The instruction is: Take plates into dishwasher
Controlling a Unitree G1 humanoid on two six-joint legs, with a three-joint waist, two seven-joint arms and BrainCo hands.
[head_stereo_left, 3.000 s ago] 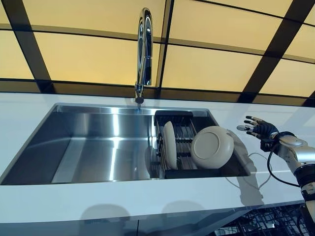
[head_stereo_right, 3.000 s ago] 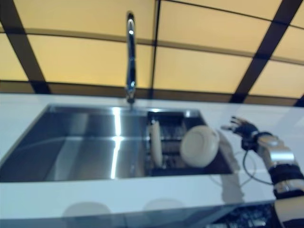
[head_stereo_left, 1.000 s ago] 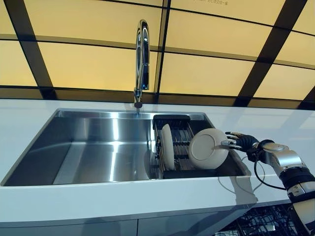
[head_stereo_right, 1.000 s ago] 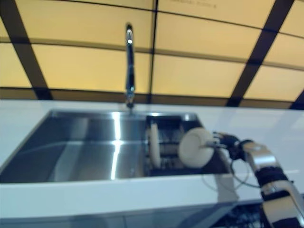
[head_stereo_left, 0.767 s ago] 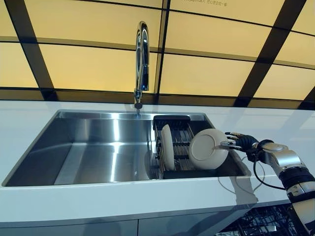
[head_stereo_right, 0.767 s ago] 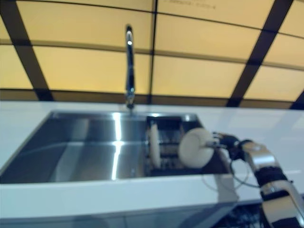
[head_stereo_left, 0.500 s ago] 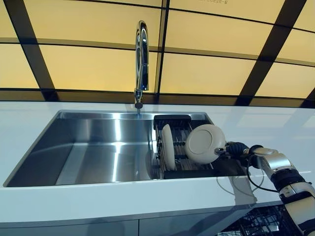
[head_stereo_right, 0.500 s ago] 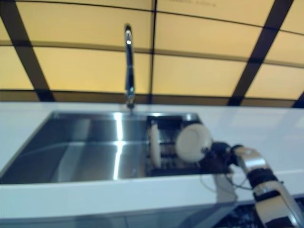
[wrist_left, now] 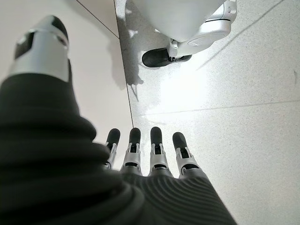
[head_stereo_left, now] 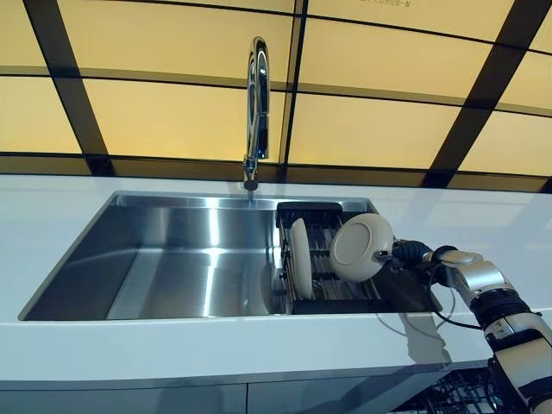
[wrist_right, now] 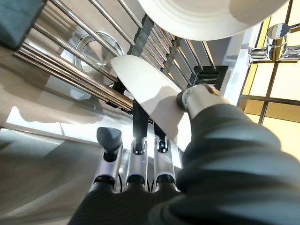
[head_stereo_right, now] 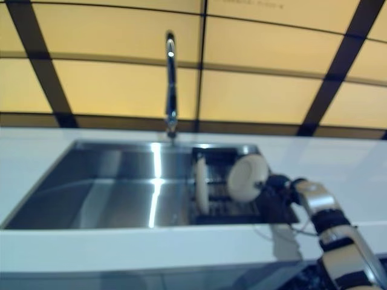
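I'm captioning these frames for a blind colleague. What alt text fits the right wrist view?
The right hand pinches the rim of a white plate between thumb and fingers, over the dark wire dish rack in the steel sink. A second white plate sits further along the rack.

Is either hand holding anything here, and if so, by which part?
The right hand pinches the plate by its rim, thumb on one face, fingers behind. The left hand holds nothing.
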